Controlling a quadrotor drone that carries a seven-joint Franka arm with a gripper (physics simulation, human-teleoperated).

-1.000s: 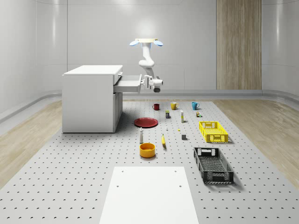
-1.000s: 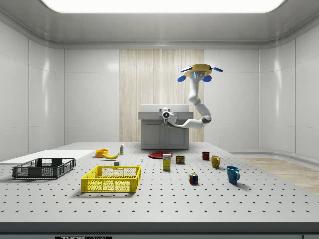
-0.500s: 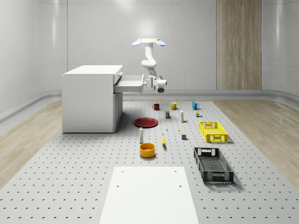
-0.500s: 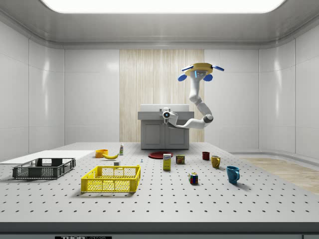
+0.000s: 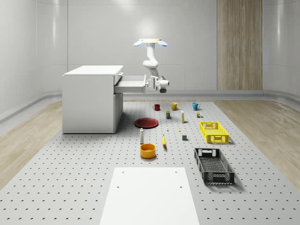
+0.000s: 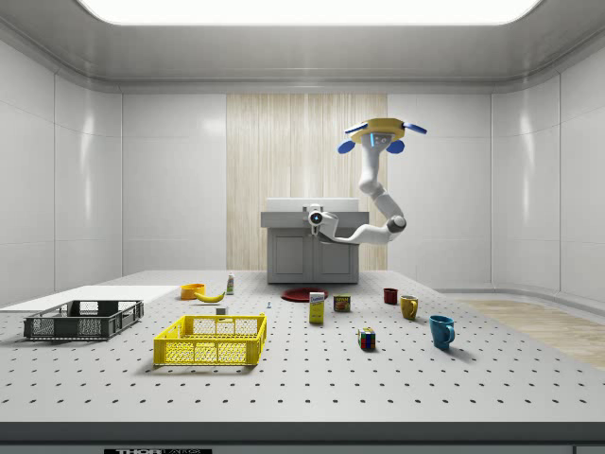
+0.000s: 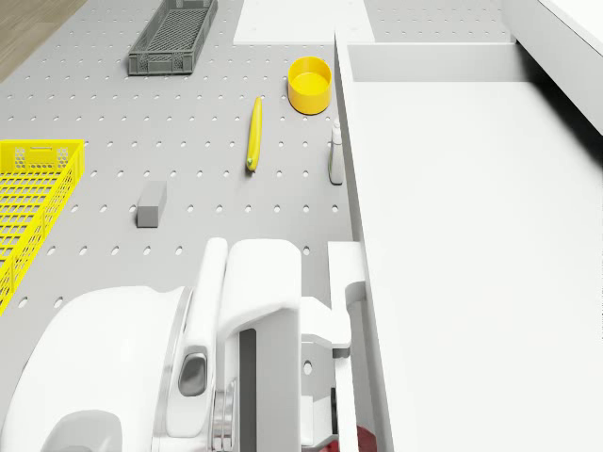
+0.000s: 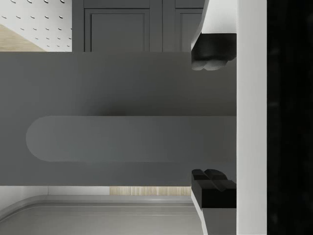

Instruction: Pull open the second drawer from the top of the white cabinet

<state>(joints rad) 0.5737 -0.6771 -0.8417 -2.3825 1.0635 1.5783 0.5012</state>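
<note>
No readable text, brand, number or sign is appearing on any object but the table. A strip of marks is showing at the lower edge of the side view, and it is reading THORLABS.

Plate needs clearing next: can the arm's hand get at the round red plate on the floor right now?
Probably not yet: the hand is up at the front of the pulled-out white drawer, the drone hovers high, and the round red plate lies on the floor well below.
</note>
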